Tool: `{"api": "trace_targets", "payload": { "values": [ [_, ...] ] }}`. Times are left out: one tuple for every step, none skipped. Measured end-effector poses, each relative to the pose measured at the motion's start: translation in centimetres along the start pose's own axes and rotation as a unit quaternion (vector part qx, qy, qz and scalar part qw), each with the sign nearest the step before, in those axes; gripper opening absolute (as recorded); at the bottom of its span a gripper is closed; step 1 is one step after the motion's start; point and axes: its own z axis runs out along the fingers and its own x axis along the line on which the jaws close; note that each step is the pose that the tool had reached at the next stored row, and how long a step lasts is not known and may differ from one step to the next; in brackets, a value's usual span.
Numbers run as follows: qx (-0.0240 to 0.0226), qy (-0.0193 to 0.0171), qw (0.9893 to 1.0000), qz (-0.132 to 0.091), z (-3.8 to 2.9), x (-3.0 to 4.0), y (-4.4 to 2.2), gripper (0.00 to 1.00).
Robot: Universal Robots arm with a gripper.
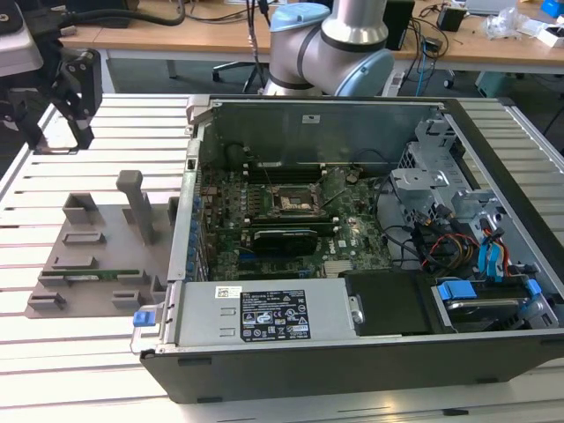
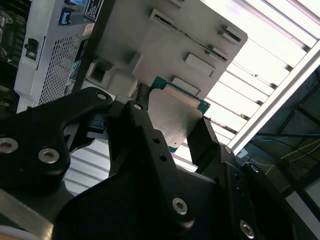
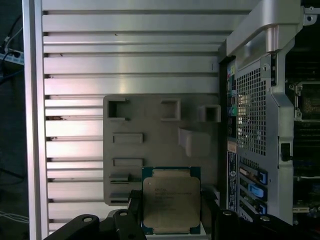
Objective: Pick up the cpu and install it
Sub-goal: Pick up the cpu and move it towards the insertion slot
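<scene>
The cpu [image 3: 171, 200], a flat square chip with a silver-grey top plate and a green rim, sits between my gripper's black fingers [image 3: 211, 212] in both wrist views. My gripper [image 2: 172, 116] is shut on the cpu [image 2: 176, 120] and holds it by two opposite edges, lifted above the grey fixture plate [image 3: 150, 120]. In the exterior view the gripper [image 1: 62, 132] hangs high over the slatted table's far left corner, well away from the motherboard socket [image 1: 293, 201] in the open computer case [image 1: 352, 352].
The grey fixture plate [image 1: 97, 251] lies on the table at the exterior view's left, with raised blocks, a tall post [image 1: 139, 204] and a green memory stick [image 1: 88, 275]. The case's upright walls, drive cage [image 1: 423, 176] and cables [image 1: 449, 247] surround the motherboard.
</scene>
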Motion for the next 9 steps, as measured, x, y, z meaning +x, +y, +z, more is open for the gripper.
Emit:
{"api": "trace_targets", "payload": {
  "values": [
    [0.0004,0.0000,1.0000,0.000,0.00,-0.19,0.00,0.55],
    [0.0006,0.0000,1.0000,0.000,0.01,-0.29,0.00,0.55],
    [0.0010,0.0000,1.0000,0.000,0.01,-0.46,0.01,0.55],
    [0.0016,-0.0001,1.0000,0.000,0.02,-0.77,0.01,0.55],
    [0.0019,0.0000,1.0000,0.000,0.02,-0.91,0.02,0.55],
    [0.0021,-0.0001,1.0000,0.000,0.03,-1.09,0.02,0.55],
    [0.0024,-0.0001,1.0000,0.000,0.04,-1.32,0.03,0.55],
    [0.0026,-0.0001,1.0000,0.000,0.04,-1.46,0.03,0.55],
    [0.0028,0.0000,1.0000,0.000,0.05,-1.67,0.04,0.55]
  ]
}}
